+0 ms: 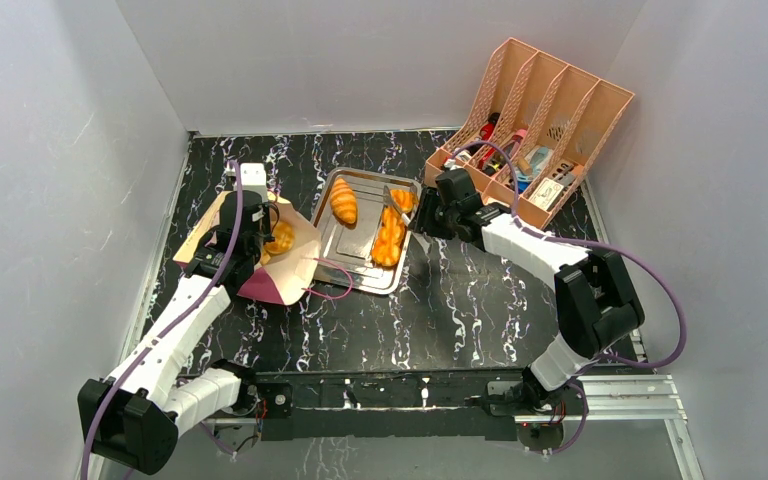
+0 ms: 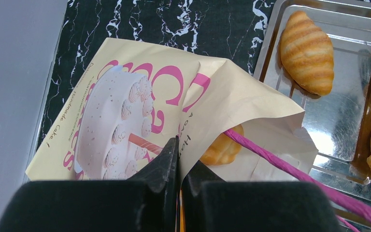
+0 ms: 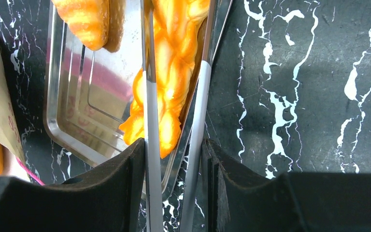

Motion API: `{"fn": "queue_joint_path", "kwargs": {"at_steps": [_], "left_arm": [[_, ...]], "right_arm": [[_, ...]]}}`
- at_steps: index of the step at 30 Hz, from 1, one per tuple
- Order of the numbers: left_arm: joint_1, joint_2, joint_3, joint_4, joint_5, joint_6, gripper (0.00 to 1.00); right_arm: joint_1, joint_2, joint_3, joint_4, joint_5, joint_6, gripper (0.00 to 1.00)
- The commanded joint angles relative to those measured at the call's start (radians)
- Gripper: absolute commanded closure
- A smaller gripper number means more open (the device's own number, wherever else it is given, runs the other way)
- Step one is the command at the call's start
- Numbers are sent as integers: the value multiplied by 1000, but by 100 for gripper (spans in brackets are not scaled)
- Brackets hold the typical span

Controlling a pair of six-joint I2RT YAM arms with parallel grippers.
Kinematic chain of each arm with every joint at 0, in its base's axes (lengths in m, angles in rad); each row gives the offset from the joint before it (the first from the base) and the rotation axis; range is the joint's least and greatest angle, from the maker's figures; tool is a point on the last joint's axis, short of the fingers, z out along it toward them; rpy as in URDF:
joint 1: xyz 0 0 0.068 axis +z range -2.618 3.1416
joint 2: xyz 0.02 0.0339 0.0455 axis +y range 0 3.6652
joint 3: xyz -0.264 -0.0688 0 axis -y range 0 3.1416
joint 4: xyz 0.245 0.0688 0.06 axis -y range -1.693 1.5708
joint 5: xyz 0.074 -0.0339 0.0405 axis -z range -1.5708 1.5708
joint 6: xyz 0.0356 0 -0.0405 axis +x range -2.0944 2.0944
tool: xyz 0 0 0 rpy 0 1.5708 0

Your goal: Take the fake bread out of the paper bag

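Observation:
The paper bag (image 1: pixel 295 268) lies on its side on the left, mouth toward the steel tray (image 1: pixel 348 262). My left gripper (image 1: pixel 245 232) is shut on the bag's upper mouth edge (image 2: pixel 193 111), fingertips (image 2: pixel 178 154) pinching the paper. Two golden breads show inside the mouth (image 1: pixel 280 238). On the tray lie a croissant (image 1: pixel 343 201) (image 2: pixel 306 52) and a braided loaf (image 1: pixel 390 238). My right gripper (image 1: pixel 425 220) (image 3: pixel 173 150) is shut on metal tongs (image 3: pixel 149 121), whose two arms straddle the braided loaf (image 3: pixel 171 72) over the tray's right rim (image 3: pixel 193 111).
A peach plastic file rack (image 1: pixel 540 110) with small items stands at the back right. The bag's pink cord handle (image 2: pixel 280 159) trails toward the tray. Grey walls enclose the black marbled table (image 1: pixel 460 300).

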State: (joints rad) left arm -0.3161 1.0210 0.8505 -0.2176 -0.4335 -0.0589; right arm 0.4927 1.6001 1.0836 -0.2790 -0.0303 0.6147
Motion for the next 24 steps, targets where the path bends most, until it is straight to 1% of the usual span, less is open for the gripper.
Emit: {"fn": "queue_joint_path", "kwargs": {"at_steps": [1, 7, 14, 24], "left_arm": [[3, -11, 0, 14, -4, -3, 100], [4, -14, 5, 2, -1, -5, 100], [5, -13, 6, -10, 3, -15, 100], [4, -4, 16, -22, 4, -16, 100]], "right_arm": [[-12, -40, -14, 83, 3, 3, 64], [-16, -30, -25, 108, -8, -5, 59], [-17, 0, -35, 138, -32, -4, 57], [-23, -50, -44, 186, -11, -7, 57]]}}
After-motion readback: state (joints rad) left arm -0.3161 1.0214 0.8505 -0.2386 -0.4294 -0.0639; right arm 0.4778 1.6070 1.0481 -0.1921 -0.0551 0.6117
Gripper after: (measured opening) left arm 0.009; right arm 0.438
